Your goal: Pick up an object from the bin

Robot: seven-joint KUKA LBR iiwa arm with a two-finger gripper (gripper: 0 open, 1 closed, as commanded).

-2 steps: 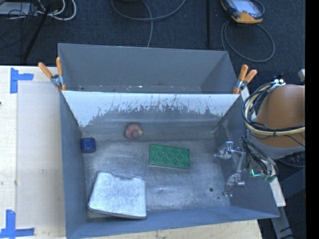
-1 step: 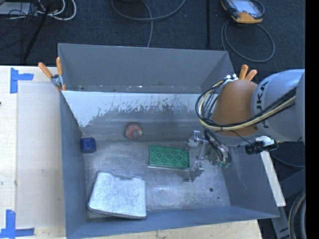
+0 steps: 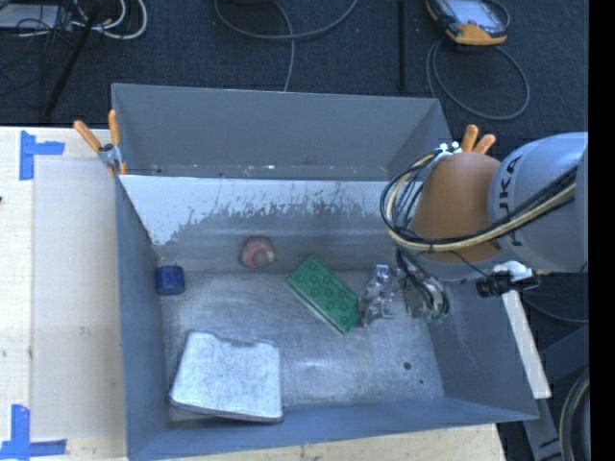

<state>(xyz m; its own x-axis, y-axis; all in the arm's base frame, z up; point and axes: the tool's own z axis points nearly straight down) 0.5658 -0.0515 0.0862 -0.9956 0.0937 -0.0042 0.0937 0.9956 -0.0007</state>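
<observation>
Noted: claw (image 3: 378, 301) just beside right end of green flat block (image 3: 324, 294); whether open or closed cannot be told. Block judged light, rigid, smooth: grip across its narrow width

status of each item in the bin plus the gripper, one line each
green plate: flat on the bin floor, diagonal
pink round thing: resting at back wall's foot
blue cube: sitting by left wall
white pad: flat, front left corner
gripper: down low, beside green plate's right end
</observation>
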